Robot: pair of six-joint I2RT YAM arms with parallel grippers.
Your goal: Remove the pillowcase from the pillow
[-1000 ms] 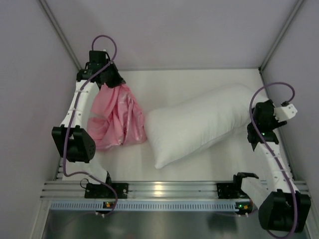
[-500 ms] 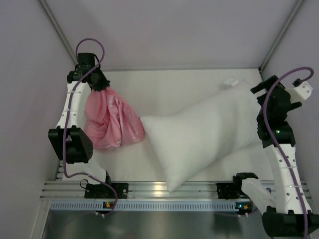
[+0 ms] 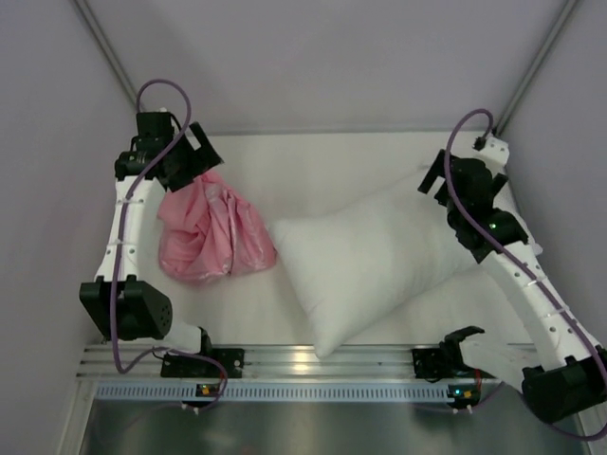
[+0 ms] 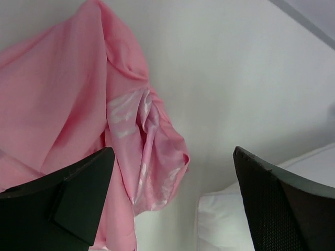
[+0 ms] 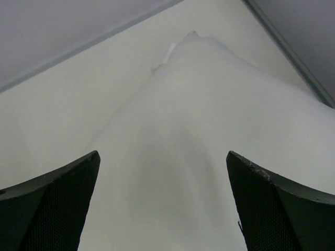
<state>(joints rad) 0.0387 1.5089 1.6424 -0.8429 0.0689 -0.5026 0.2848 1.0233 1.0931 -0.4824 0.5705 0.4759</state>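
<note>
**Work area.** The table [image 3: 360, 156] is plain white and matte. Pale grey walls [image 3: 322, 57] enclose it on three sides, and an aluminium rail [image 3: 313, 358] at the near edge carries both arm bases.

**Change from earlier frames.** One second ago the left gripper [image 4: 174, 151] was clamped on the pink pillowcase [image 3: 209, 232] and holding it up. It is now released, with its jaws spread wide, and the pillowcase lies in a loose heap on the table. The right gripper [image 5: 163, 154] has also let go, with its jaws fully apart. It has moved from beside the pillow's right end to above that end. The pillow [image 3: 379, 256], raised half a second ago, now rests flat and diagonal on the table.

**Position relative to fingers.**
- Right wrist view: the pillow lies below the fingers [image 5: 52, 209], spans the gap between them and extends ahead to its far corner. There is no contact.
- Left wrist view: one pillow corner sits just inside the right finger. The pillowcase lies below and toward the left finger.
</note>
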